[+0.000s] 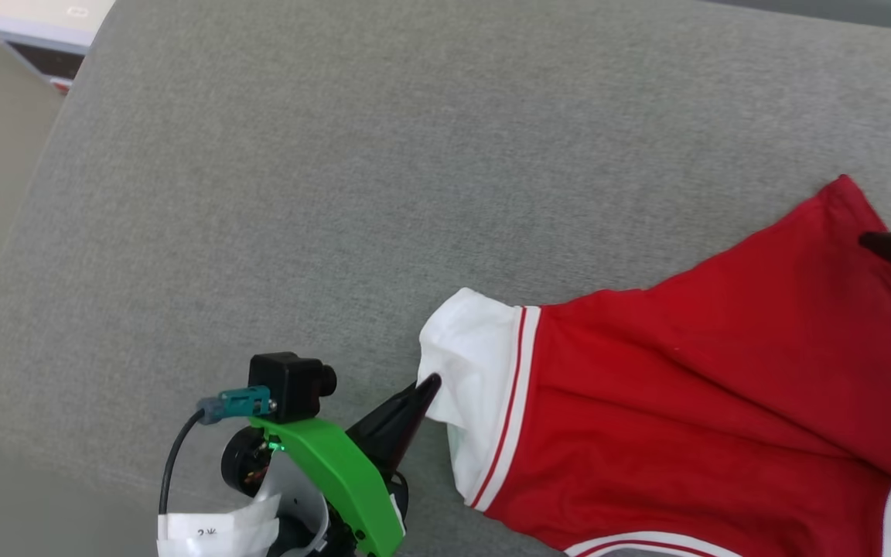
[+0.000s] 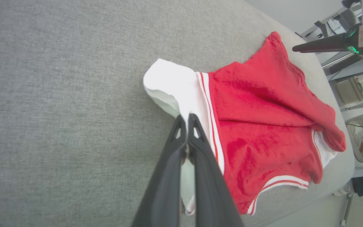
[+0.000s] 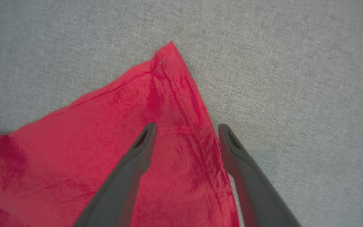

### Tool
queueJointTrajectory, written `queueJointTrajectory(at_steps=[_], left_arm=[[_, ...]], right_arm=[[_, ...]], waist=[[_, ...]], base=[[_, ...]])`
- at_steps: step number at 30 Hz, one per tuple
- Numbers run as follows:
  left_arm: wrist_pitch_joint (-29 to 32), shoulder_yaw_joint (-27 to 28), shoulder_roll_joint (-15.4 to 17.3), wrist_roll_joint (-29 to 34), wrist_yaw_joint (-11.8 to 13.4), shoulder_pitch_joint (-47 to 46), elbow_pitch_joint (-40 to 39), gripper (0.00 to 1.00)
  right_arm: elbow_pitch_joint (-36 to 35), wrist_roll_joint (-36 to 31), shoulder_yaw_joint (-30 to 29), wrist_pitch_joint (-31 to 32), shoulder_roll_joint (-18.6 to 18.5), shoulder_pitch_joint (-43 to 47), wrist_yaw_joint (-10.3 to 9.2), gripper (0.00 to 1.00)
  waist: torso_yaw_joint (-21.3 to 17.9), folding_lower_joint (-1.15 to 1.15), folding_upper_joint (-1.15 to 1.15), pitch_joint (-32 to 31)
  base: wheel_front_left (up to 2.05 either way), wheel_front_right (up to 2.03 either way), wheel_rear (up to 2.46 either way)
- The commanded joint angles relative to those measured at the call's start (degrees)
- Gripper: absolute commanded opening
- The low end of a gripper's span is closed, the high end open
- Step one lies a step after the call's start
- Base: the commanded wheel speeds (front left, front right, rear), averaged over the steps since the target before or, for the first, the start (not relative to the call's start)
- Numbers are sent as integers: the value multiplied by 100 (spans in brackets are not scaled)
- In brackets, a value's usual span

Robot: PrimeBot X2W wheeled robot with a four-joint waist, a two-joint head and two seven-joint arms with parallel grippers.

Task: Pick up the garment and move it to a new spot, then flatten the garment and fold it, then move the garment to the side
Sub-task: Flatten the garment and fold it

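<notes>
1. Between fingers of left gripper (image 2: pixel 186 118), pressed together: white sleeve of garment (image 2: pixel 263 126), pinched.
2. Under right gripper (image 3: pixel 186 129), fingers apart: garment's red hem corner, flat on grey cushion (image 3: pixel 295 63).

Bright and even over the grey woven-cloth worktop (image 1: pixel 260 193), no hard shadows. Washed out to flat white on one sleeve of the red jersey T-shirt with striped trim (image 1: pixel 685 371). In the right wrist view, blurry along the long dark right fingers (image 3: pixel 135 164), with a faint soft shadow beside them. In the left wrist view, blurry low on the dark left fingers (image 2: pixel 205 176), shiny on the red cloth, bent near the edges.
</notes>
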Motion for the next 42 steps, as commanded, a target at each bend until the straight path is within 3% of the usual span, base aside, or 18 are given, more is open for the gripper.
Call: queueJointTrajectory(at_steps=[1,6,16,17,18,19,27,36,42], left_arm=[[-59,-15,-50,41,-44,-144,41,0],[-97,-62,-130,37,-107,-240,156,0],[-182,-139,-249,13,-185,-306,380,0],[-190,-141,-254,12,-185,-304,395,0],[-194,-146,-259,10,-187,-304,405,0],[-198,-150,-265,6,-190,-307,417,0],[-238,-99,-240,-37,-160,-273,490,0],[-301,56,-108,9,36,-189,436,0],[-326,243,56,148,265,-249,249,0]], right_arm=[[117,-61,25,-36,-30,-126,-5,100],[353,-218,333,-121,-330,-229,-5,100],[754,-30,534,-142,-415,38,-5,100],[769,2,571,-110,-413,76,-5,55],[771,24,592,-94,-414,102,-5,20],[771,46,604,-84,-414,130,-5,0],[777,138,641,-422,-354,156,-5,0],[843,349,834,-1581,-321,37,-5,0],[814,605,1039,-2293,-524,-1,-5,0]], waist=[[328,0,0,313],[495,0,0,439],[708,0,0,436],[716,0,0,427],[724,0,0,420],[733,0,0,405],[663,0,0,142],[311,0,0,-477],[47,0,0,-819]], base=[[0,0,0],[0,0,0],[0,0,0],[0,0,0],[0,0,0],[0,0,0],[0,0,0],[0,0,0],[0,0,0]])
